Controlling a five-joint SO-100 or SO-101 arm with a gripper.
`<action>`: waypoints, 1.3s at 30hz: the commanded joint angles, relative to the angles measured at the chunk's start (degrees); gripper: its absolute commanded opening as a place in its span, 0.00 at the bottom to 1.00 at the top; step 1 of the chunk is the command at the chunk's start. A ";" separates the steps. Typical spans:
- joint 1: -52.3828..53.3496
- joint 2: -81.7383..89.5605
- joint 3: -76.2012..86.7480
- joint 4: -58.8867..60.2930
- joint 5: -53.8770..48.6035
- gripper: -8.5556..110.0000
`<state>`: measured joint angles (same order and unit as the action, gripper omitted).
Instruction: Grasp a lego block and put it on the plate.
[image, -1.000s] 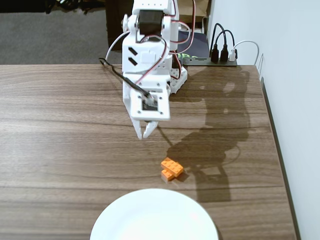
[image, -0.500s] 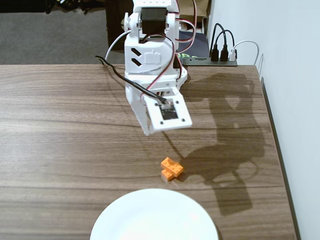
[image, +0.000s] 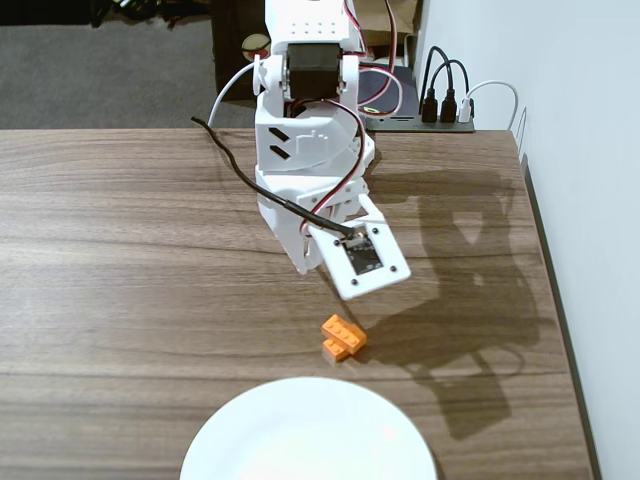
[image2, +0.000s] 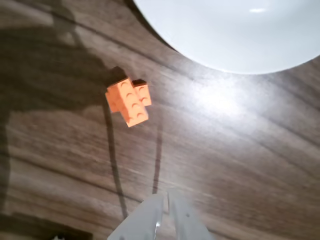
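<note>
The orange lego block (image: 346, 331) lies on the wood table, crosswise over a second orange brick (image: 333, 349), just above the white plate (image: 308, 432) in the fixed view. The wrist view shows the lego block (image2: 131, 102) at upper left of centre and the plate (image2: 235, 30) along the top edge. My gripper (image2: 167, 196) enters from the bottom of that view, shut and empty, hovering short of the bricks. In the fixed view the gripper (image: 300, 266) hangs above the table, up and left of the bricks, its tips partly hidden by the wrist camera board.
The arm base (image: 345, 150) stands at the table's far edge with a black cable (image: 235, 160) looping left. A power strip with plugs (image: 440, 110) sits at the back right. The table's right edge (image: 545, 270) runs beside a white wall.
The arm has leaned forward and its wrist has turned, and the camera board has swung down and right towards the bricks. Bricks and plate have not moved.
</note>
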<state>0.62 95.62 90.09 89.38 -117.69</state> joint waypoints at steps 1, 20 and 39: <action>-0.35 -0.44 -4.22 0.70 -2.29 0.08; -0.79 -7.38 -4.75 -4.57 -6.86 0.23; -4.39 -9.49 1.23 -12.30 -6.59 0.23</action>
<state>-3.60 85.17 91.14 78.05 -124.10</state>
